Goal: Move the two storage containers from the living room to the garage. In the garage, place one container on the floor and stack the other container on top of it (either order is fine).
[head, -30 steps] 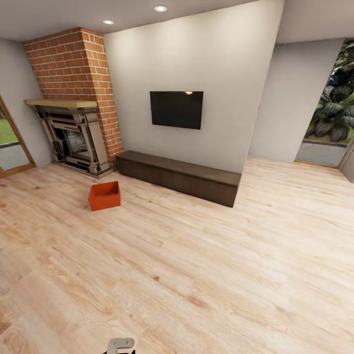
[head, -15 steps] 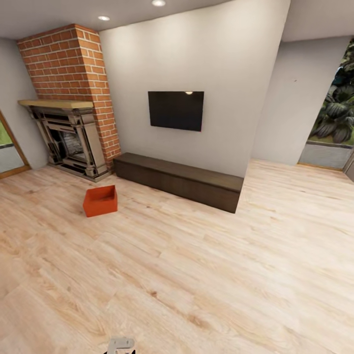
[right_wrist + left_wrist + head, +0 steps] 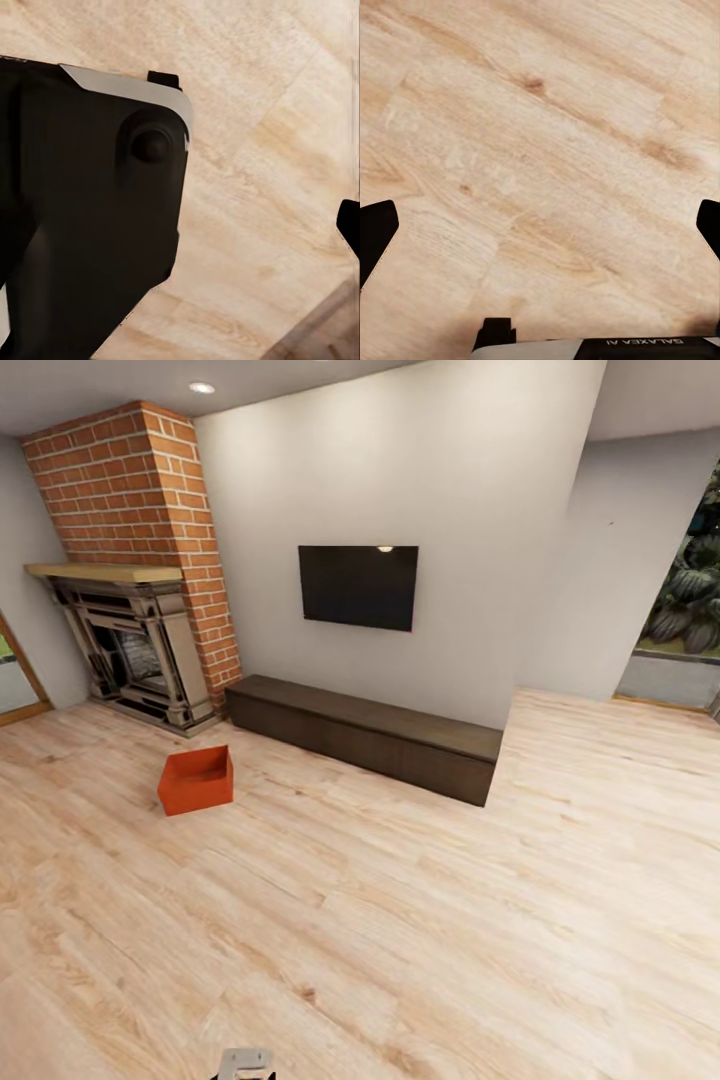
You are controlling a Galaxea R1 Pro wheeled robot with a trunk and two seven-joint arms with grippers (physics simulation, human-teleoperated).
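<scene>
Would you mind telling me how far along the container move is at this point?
Nothing looks done yet. One orange storage container sits on the living room's wood floor near the brick fireplace. The left gripper is open over bare planks, holding nothing. Picking up, carrying to the garage and stacking all remain.

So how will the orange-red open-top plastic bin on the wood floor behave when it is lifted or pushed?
The orange-red open-top plastic bin looks empty, so it is probably light. Its thin upright walls may flex if squeezed. It sits flat on the smooth light wood plank floor, so a push would likely slide it, not tip it.
</scene>
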